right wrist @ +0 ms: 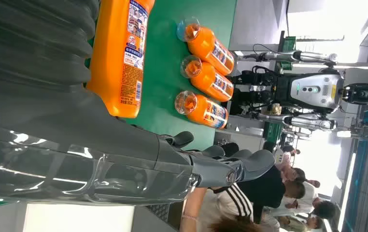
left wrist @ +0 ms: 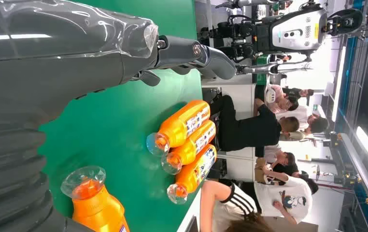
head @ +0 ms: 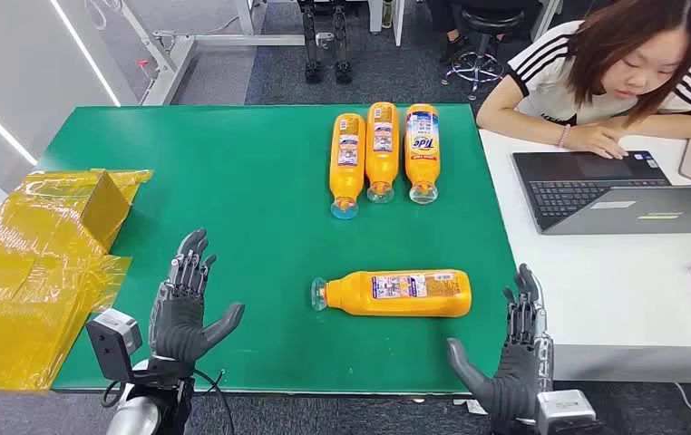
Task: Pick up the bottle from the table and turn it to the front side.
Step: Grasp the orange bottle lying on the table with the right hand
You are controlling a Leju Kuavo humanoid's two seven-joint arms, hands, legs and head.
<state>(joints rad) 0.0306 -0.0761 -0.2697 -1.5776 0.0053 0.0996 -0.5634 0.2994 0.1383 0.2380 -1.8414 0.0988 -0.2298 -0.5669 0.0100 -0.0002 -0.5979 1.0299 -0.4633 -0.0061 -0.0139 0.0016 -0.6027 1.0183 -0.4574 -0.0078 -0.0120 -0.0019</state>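
where green table (head: 233, 181) meets white desk (head: 614, 290), bottle (head: 394, 293) lying flat, left hand (head: 181, 306) and right hand (head: 512, 367) fingers released

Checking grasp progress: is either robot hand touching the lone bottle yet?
Apart. The head view shows green table between the lone bottle and both the left robot hand and the right robot hand.

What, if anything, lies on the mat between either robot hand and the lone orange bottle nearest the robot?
Nothing visible does. Bare green mat separates the left hand and the right hand from the lone bottle. The three other bottles lie farther back, beyond it.
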